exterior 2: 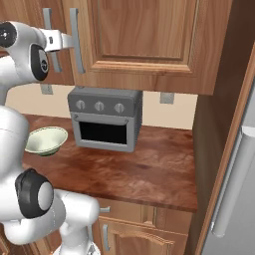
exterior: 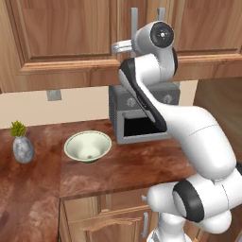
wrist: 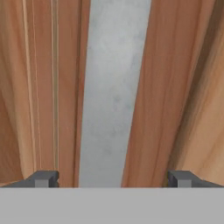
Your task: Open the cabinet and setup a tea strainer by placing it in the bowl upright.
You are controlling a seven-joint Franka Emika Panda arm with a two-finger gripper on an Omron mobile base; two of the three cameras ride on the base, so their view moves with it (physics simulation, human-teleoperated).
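On the brown counter (exterior: 118, 170) the bowl (exterior: 88, 146) sits left of the toaster oven (exterior 2: 104, 124); it looks glossy and slippery. Above, my claw (wrist: 113, 178) is spread wide around the grey bar handle (wrist: 114, 96) of the cabinet (exterior 2: 144, 35), whose door is shut. That bar should be stiff; I judge mid-length the best hold. A fridge (exterior 2: 234, 164) crowds the right.
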